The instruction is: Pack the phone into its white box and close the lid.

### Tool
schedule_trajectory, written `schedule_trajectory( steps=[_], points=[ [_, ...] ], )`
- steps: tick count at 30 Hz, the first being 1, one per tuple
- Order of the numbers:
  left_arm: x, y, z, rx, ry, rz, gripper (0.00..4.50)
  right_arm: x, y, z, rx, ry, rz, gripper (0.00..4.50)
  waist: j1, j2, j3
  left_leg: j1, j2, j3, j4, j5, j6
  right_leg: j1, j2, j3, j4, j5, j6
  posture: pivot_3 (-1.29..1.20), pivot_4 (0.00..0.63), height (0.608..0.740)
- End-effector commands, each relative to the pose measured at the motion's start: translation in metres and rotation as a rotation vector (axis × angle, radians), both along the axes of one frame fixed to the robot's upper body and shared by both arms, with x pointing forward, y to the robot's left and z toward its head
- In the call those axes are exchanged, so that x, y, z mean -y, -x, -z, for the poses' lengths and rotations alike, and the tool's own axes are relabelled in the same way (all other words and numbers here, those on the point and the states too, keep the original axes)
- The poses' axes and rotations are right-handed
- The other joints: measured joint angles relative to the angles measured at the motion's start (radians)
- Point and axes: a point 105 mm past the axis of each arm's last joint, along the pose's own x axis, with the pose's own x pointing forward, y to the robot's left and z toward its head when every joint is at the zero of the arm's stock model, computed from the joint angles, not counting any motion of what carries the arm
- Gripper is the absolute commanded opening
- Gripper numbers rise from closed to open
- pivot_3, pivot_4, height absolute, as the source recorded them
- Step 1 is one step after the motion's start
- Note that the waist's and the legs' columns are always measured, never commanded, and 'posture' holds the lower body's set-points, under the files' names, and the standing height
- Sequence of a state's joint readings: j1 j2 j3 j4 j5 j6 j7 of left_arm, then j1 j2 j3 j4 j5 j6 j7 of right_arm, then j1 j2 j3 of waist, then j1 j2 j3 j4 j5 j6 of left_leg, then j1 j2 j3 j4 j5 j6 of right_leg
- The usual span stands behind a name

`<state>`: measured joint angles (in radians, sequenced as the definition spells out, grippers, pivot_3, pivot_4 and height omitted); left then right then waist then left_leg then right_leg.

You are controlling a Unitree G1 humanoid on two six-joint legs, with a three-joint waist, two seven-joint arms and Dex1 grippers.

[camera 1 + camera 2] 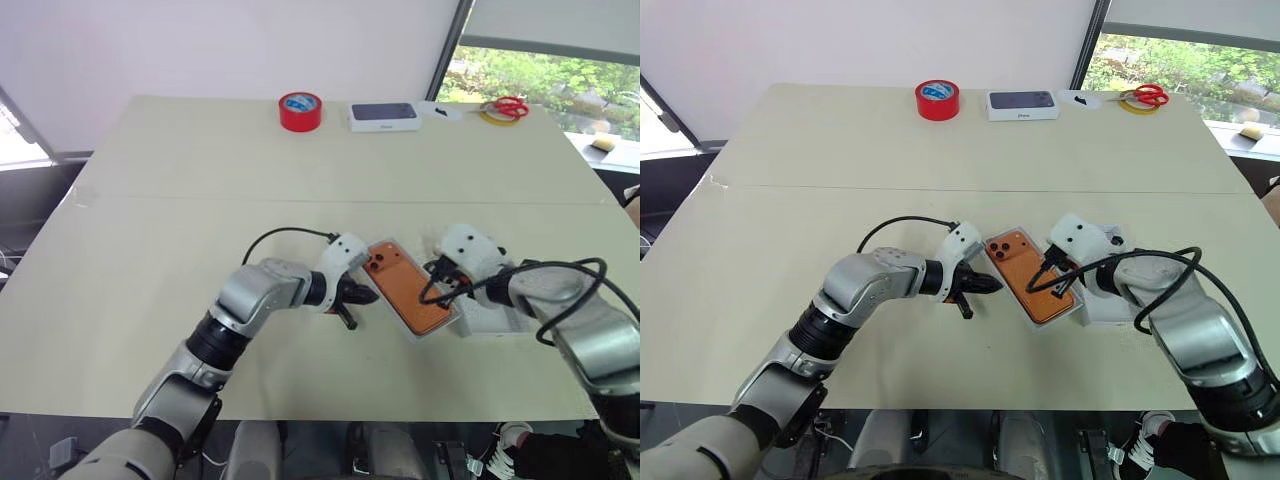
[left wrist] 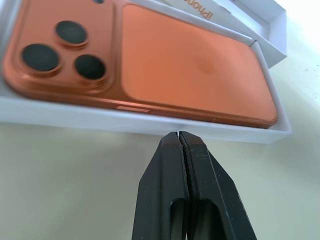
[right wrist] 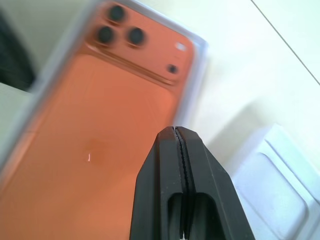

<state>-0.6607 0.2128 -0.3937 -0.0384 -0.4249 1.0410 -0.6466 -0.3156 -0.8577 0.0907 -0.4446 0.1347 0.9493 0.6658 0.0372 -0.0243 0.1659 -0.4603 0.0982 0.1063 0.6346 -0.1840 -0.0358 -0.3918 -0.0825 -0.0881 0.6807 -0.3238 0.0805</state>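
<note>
The orange phone (image 1: 405,290) lies camera side up inside the white box (image 2: 125,120), near the table's front edge. My left gripper (image 2: 179,135) is shut and empty, its tip close against the box's long left wall. My right gripper (image 3: 175,129) is shut too and holds nothing. It hovers over the phone's right side, pointing toward the camera block (image 3: 120,27). The lid (image 1: 490,318) lies just right of the box, white inside up, partly under my right hand.
At the table's far edge stand a red tape roll (image 1: 300,110), a white box with a dark blue top (image 1: 384,116), red scissors (image 1: 510,107) and a yellow tape ring (image 1: 493,118). Black cables (image 1: 290,233) loop over both wrists.
</note>
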Motion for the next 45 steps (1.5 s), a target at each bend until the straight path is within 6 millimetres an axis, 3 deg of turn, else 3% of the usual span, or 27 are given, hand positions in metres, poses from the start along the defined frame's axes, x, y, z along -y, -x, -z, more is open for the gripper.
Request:
schedule_trajectory(
  steps=[1,5,10,23,34,45],
  points=[
    [0.003,0.000,-0.012,0.036,0.036,0.003,0.04,0.009,-0.009,0.002,0.019,0.055,0.011,0.00,0.000,0.000,0.000,0.000,0.000,0.000,0.000,0.000,0.000,0.000,0.000,0.000,0.000,0.000,0.000,0.00,0.150,0.730],
    [0.002,0.000,-0.011,0.037,0.032,-0.003,0.04,0.005,-0.011,0.012,-0.016,0.043,-0.015,0.00,-0.001,0.000,0.000,0.000,0.000,0.000,0.000,0.000,0.000,0.000,0.000,0.000,0.000,0.000,0.000,0.00,0.150,0.730],
    [0.001,0.000,-0.006,0.038,0.000,-0.003,0.04,-0.007,0.005,0.024,-0.081,0.050,-0.120,0.00,0.000,0.000,0.000,0.000,0.000,0.000,0.000,0.000,0.000,0.000,0.000,0.000,0.000,0.000,0.000,0.00,0.150,0.730],
    [-0.008,0.002,0.006,0.067,-0.093,0.044,0.04,-0.009,0.021,0.030,-0.112,0.055,-0.131,0.00,-0.001,0.001,0.000,0.001,0.000,0.000,0.000,0.000,-0.001,0.000,0.001,0.000,0.000,0.000,0.000,0.00,0.150,0.730],
    [0.022,-0.001,0.000,0.095,-0.044,0.096,0.04,-0.017,0.055,0.032,-0.159,0.033,-0.132,0.00,0.001,0.001,-0.001,0.001,0.000,-0.001,0.002,0.000,0.001,0.002,0.000,0.000,0.000,0.000,0.000,0.00,0.150,0.730],
    [0.037,0.009,0.000,0.094,-0.029,0.192,0.04,0.003,0.062,0.036,-0.173,0.040,-0.028,0.00,0.003,0.001,-0.001,0.000,0.000,-0.001,0.003,-0.001,0.001,0.002,0.000,0.000,0.000,0.000,0.000,0.00,0.150,0.730]
  ],
)
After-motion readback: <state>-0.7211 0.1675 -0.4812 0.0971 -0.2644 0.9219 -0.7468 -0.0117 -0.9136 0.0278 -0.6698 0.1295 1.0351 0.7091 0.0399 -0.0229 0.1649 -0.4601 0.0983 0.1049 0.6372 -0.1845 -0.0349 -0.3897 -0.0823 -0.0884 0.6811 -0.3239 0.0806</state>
